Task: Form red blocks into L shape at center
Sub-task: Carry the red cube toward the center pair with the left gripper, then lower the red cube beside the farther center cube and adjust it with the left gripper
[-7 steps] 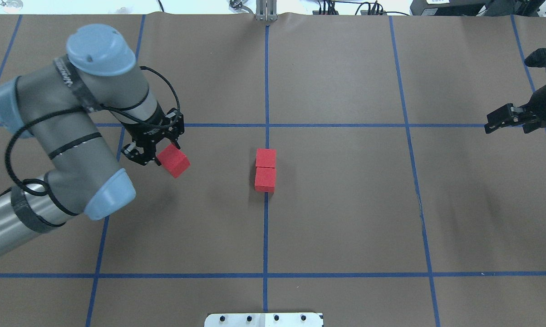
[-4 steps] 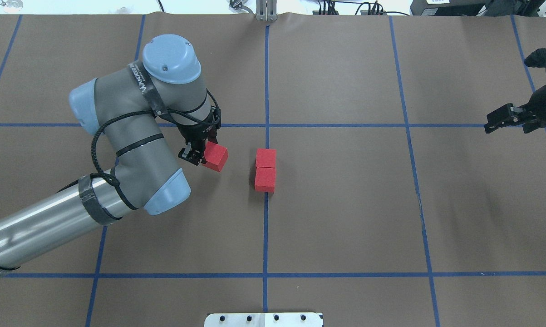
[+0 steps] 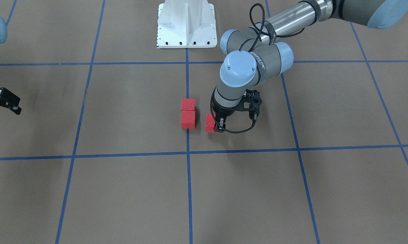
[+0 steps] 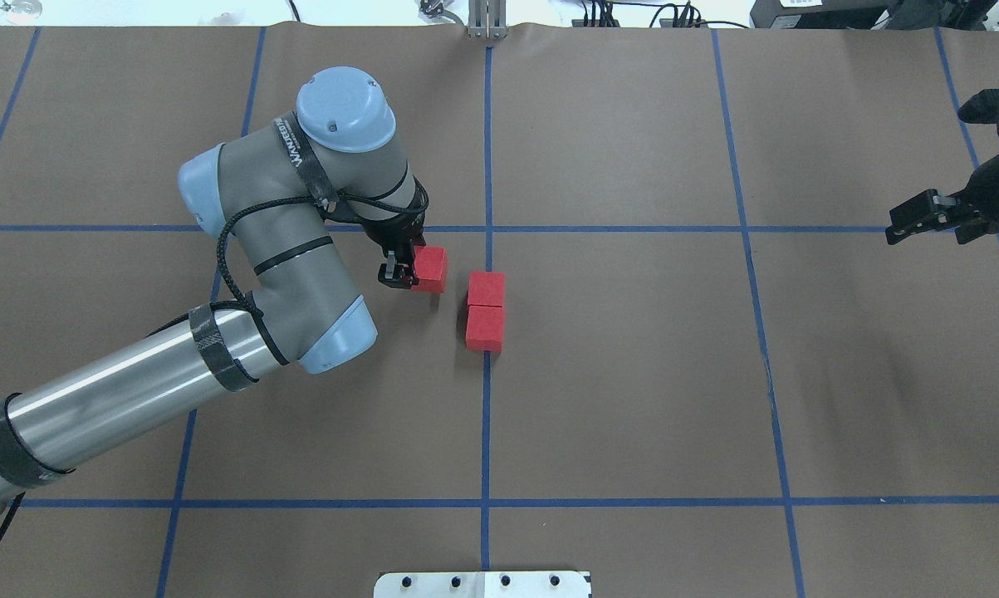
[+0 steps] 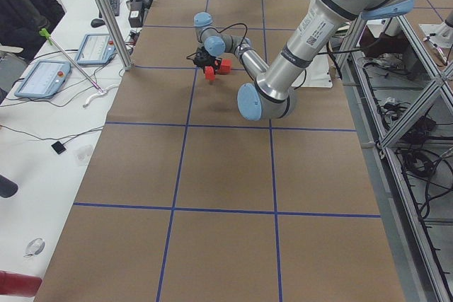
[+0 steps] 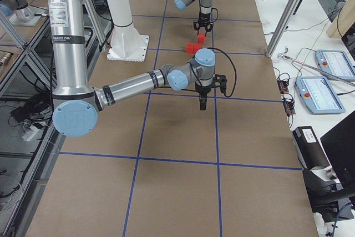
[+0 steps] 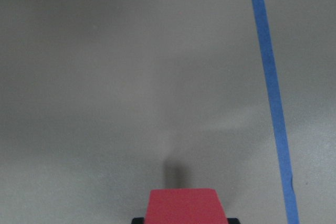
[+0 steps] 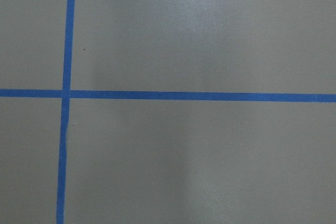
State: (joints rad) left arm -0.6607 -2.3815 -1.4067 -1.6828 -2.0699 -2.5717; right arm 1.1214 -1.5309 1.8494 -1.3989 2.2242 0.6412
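Note:
Two red blocks lie touching in a short row on the middle vertical tape line, at the center. They also show in the front view. My left gripper is shut on the third red block, low over the brown floor, just left of the far block with a small gap. In the front view this block is beside the near block. The left wrist view shows its top. My right gripper hangs open and empty at the far right.
The white metal base stands at the robot's side of the middle line. Blue tape lines cross the brown floor. The left arm's elbow and forearm hang over the floor left of the blocks.
My left arm has carried its red block to the right, from near the left vertical tape line to just beside the two blocks. The right arm has not moved.

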